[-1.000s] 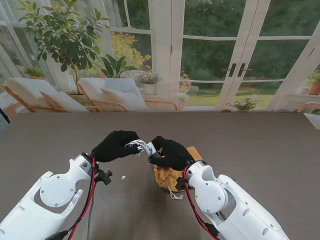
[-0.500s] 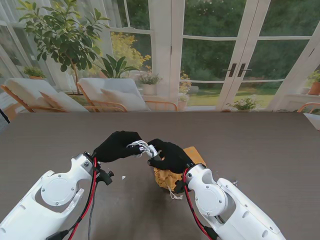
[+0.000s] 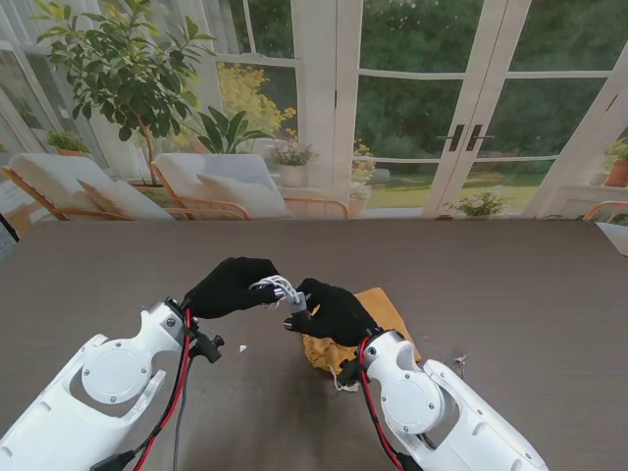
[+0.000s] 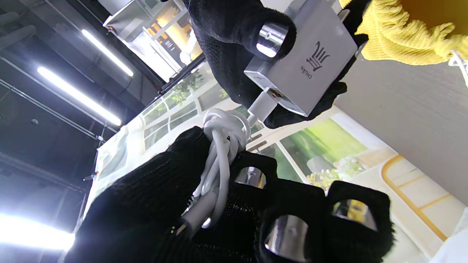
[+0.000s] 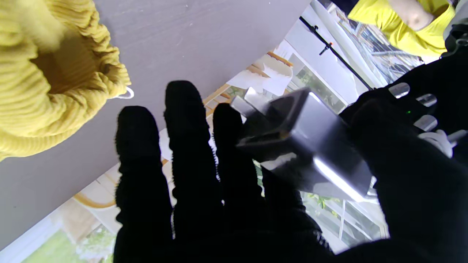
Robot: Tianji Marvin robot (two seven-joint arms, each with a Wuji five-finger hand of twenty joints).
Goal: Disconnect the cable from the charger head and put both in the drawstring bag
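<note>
Yellow bag [image 3: 355,334] lies mid-desk [image 3: 510,285] near the front edge, under the right hand [image 3: 332,312]. That hand is closing on the charger [image 4: 307,69]; the left hand [image 3: 228,286] clasps the coiled cable [image 4: 223,146], plug seated in the charger.

White coiled cable [image 4: 223,146] still plugged into grey charger head [image 4: 307,69] — yellow drawstring bag [image 3: 368,324] beside.
</note>
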